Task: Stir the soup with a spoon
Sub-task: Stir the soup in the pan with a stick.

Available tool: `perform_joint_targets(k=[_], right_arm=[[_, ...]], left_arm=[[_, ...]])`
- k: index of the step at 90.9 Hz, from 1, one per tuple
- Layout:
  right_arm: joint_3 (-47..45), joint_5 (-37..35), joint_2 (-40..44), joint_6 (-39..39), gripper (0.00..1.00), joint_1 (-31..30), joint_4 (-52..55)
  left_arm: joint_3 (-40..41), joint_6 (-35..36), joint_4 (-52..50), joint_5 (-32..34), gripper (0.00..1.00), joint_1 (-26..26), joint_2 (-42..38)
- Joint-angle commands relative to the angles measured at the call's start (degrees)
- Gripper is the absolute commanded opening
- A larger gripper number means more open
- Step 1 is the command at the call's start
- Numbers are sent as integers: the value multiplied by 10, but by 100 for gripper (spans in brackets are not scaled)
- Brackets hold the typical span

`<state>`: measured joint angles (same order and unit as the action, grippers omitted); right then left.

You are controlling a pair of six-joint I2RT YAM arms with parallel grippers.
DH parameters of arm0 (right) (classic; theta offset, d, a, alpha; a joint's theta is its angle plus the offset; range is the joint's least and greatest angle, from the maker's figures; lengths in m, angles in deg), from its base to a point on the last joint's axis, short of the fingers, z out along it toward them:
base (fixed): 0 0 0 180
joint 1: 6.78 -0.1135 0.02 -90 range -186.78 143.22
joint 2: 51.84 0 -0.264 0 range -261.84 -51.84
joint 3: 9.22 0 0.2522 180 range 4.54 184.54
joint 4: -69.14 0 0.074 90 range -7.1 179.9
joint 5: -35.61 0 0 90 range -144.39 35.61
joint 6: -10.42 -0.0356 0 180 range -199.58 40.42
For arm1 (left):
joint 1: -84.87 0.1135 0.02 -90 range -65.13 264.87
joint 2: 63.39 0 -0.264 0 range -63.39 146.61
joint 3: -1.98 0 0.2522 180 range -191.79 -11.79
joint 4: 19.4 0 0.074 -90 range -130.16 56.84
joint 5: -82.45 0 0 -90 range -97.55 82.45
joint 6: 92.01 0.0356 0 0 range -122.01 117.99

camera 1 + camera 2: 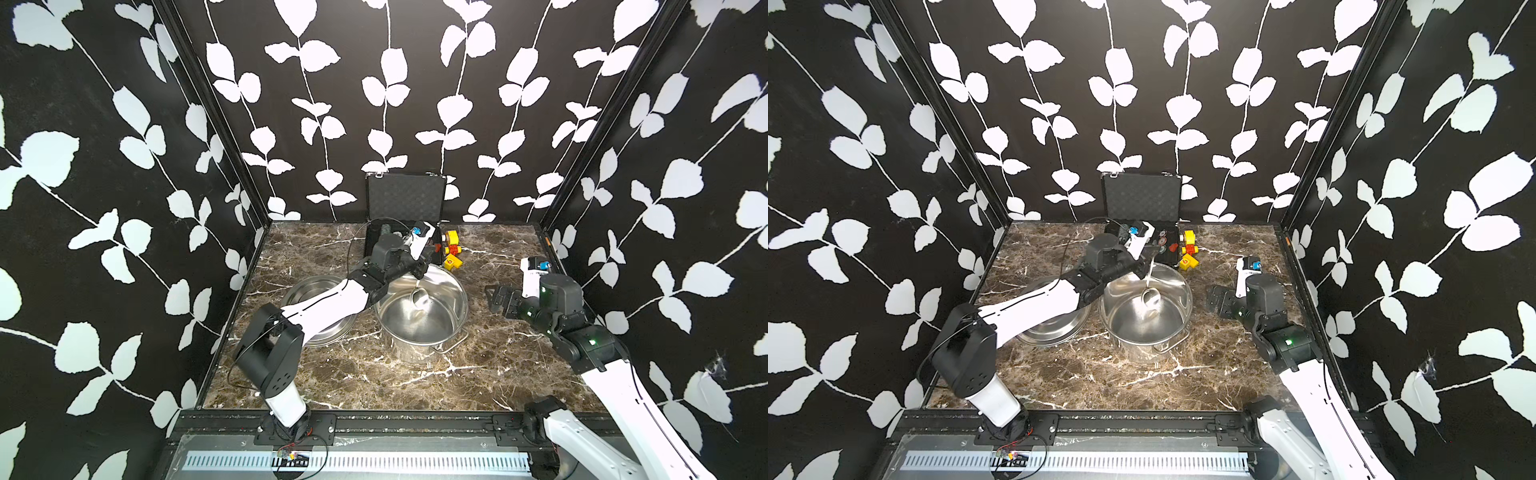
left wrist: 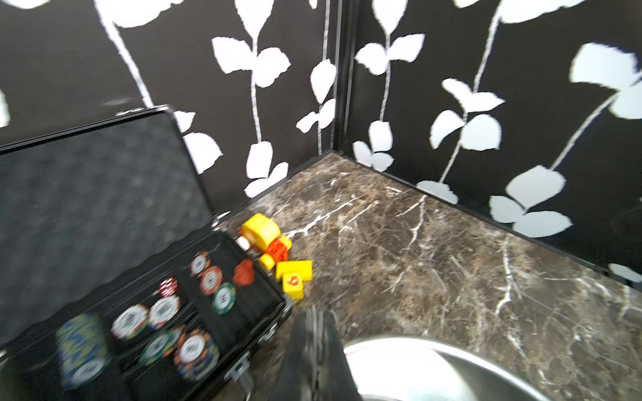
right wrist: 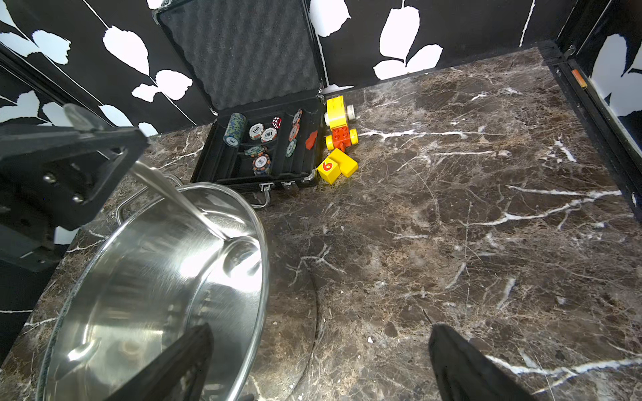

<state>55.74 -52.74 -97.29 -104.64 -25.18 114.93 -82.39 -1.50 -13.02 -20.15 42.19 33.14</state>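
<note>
Presently: left gripper (image 3: 126,152) clamped shut on the spoon (image 3: 180,201), pinching high on the handle, short stub poking out above the fingers; slanting down over the far rim into the steel pot (image 1: 451,286); bowl end low inside, near mid-pot in both top views; touching the floor or hanging just above it, cannot tell; inside of pot bright steel with glare; right gripper (image 1: 492,299) spread wide, holding nothing; hovering high over the marble table (image 3: 451,243), just beside the pot on its right side, apart from the rim in both top views; one dark finger (image 3: 180,357) crossing in front of the pot wall in the right wrist view. On the pot's left, close against it: shallow steel pan (image 1: 309,289), partly hidden under the left arm; touching or not, cannot tell. Behind the pot, against the back wall: black case (image 3: 250,180), open, foam-lined lid upright; poker chips (image 3: 256,131) loose across its compartments, plus one stack and a red die (image 3: 276,122). Just right of the case: toy car (image 3: 338,119) in yellow and red; nearer the pot, yellow block (image 3: 328,169) bearing a red 6.
</note>
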Motion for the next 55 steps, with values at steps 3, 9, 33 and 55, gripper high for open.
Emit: perform_joint_targets(k=[3,9,33,55], right_arm=[[1,-12,1,-1,99,-3,1],[1,-14,1,-2,99,-2,1],[-1,-15,0,-6,99,-2,1],[-5,-8,-6,-4,99,-2,-11]], left_arm=[[-35,8,60,-53,0,-29,5],[-40,13,61,-59,0,-44,11],[-6,40,66,-99,0,-90,-4],[64,93,19,-144,0,-115,-62]])
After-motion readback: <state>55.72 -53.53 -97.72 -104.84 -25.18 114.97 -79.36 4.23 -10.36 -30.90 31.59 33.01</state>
